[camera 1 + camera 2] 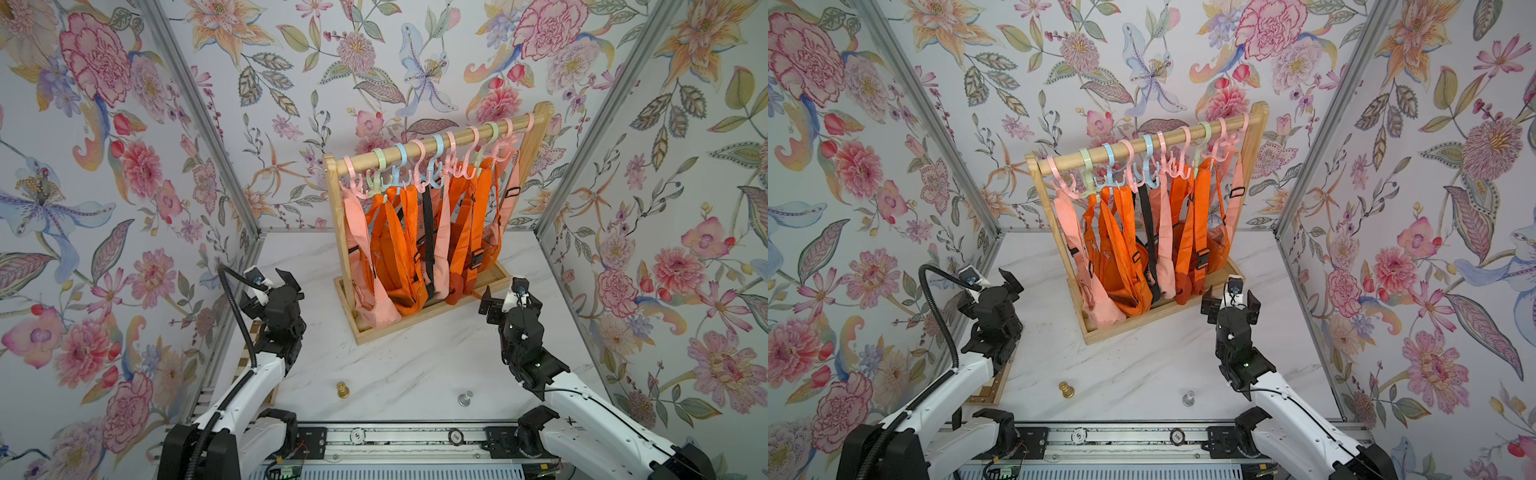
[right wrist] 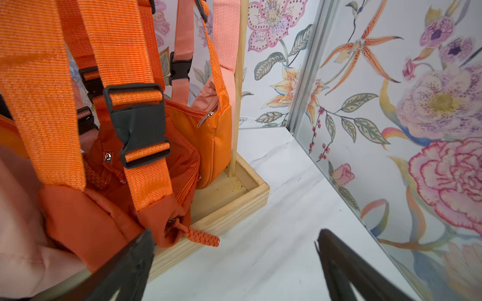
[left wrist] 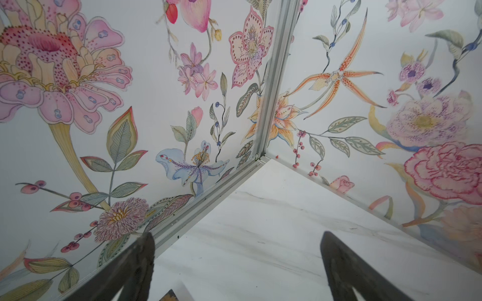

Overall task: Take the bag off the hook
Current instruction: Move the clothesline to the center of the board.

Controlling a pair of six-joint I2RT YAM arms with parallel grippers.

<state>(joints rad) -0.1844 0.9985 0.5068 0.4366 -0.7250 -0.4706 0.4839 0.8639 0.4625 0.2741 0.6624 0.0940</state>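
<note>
Several orange and pink bags (image 1: 399, 257) (image 1: 1129, 266) hang by their straps from pastel hooks (image 1: 436, 166) on the rod of a wooden rack (image 1: 415, 151). Their bodies rest in the rack's base tray (image 1: 415, 324). My right gripper (image 1: 509, 301) (image 1: 1230, 299) is open and empty, raised beside the tray's near right corner. In the right wrist view its jaws (image 2: 234, 232) stand wide apart, with a dark orange bag (image 2: 182, 166) and its zip pull (image 2: 200, 235) just ahead of one finger. My left gripper (image 1: 270, 289) (image 3: 237, 234) is open and empty near the left wall, facing the back corner.
A gold chess piece (image 1: 342, 390) and a silver one (image 1: 465, 398) stand on the marble table near the front. Two chips (image 1: 357, 435) (image 1: 456, 436) lie on the front rail. A chessboard (image 1: 992, 390) lies under the left arm. Floral walls close in three sides.
</note>
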